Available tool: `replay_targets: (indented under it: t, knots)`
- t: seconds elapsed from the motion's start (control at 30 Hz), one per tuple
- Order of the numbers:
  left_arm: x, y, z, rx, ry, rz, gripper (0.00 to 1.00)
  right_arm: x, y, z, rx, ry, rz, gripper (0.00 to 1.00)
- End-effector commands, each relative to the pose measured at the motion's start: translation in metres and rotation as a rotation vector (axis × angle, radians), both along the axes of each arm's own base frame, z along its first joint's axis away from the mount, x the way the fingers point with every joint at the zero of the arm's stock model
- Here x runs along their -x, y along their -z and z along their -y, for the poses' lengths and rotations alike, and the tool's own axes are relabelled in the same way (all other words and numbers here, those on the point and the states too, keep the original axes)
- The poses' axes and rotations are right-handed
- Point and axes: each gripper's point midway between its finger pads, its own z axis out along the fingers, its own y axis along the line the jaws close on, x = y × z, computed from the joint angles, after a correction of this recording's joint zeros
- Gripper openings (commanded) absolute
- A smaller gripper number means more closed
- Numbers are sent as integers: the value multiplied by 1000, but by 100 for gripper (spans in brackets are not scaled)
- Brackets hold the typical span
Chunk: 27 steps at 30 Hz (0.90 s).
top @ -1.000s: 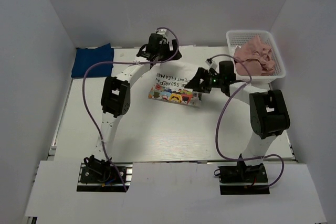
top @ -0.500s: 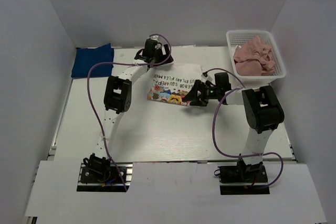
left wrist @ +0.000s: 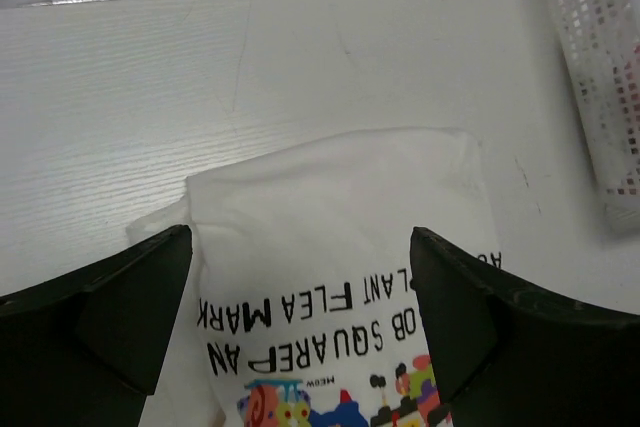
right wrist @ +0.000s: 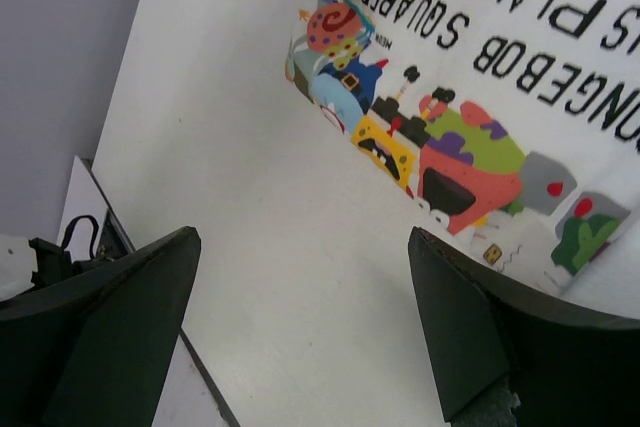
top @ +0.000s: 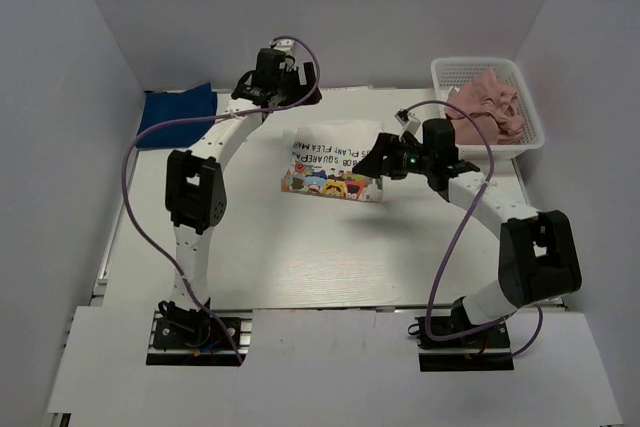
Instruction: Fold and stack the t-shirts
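The white table (top: 300,257) carries 3 t-shirts. The white t-shirt (top: 335,162) lies at the middle of the table, a little toward the far side, folded into a neat rectangle with the print facing up. Colourful cartoon figures run along its near edge, and lines of black lettering sit above them. In the left wrist view, a small bit of cloth pokes out at 1 far corner.

The blue t-shirt (top: 175,115) lies folded at the far left corner. The white mesh basket (top: 532,107) stands at the far right with the pink t-shirt (top: 487,105) crumpled inside it.

The left arm reaches far forward. The left gripper (left wrist: 300,247) hangs over the far edge of the white t-shirt, with its fingers spread wide and nothing held. The right arm bends in from the right. The right gripper (right wrist: 303,242) hovers above the shirt's right end, tilted toward the print, and is also wide apart and holding nothing.
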Motion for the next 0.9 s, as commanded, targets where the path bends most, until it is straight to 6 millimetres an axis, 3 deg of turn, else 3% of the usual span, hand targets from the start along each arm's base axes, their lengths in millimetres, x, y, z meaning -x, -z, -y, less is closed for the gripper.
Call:
replay_targets:
  t: [0.0,0.17,0.27,0.3,0.4,0.53,0.57,0.6,0.67,0.77,0.8,0.87]
  knots:
    - [36,10,-18,-109,21,-87,100,17,17,8,46,20,-36,90]
    - [60,57,-39,-208,32,-212,100,21,9,14,60,48,-20,90]
    - [71,81,-48,-264,36,-254,100,20,13,21,109,63,-20,90]
    - [79,97,-48,-287,40,-287,100,20,15,23,124,73,-23,90]
    - [79,112,-52,-314,35,-300,100,21,22,28,146,86,-28,90]
    - [82,145,-57,-348,5,-380,100,23,27,29,154,83,-41,90]
    - [83,164,-60,-370,1,-416,100,26,30,29,158,81,-50,90]
    - [79,167,-59,-382,14,-414,100,26,31,30,159,85,-49,90]
    - [83,189,-54,-402,45,-451,91,25,31,30,159,86,-44,90]
    - [90,206,-45,-409,103,-486,75,24,35,34,171,104,-49,90]
    - [94,210,-39,-411,128,-494,62,25,35,35,172,107,-49,90]
    - [99,217,-39,-418,151,-508,51,24,34,37,181,120,-40,90]
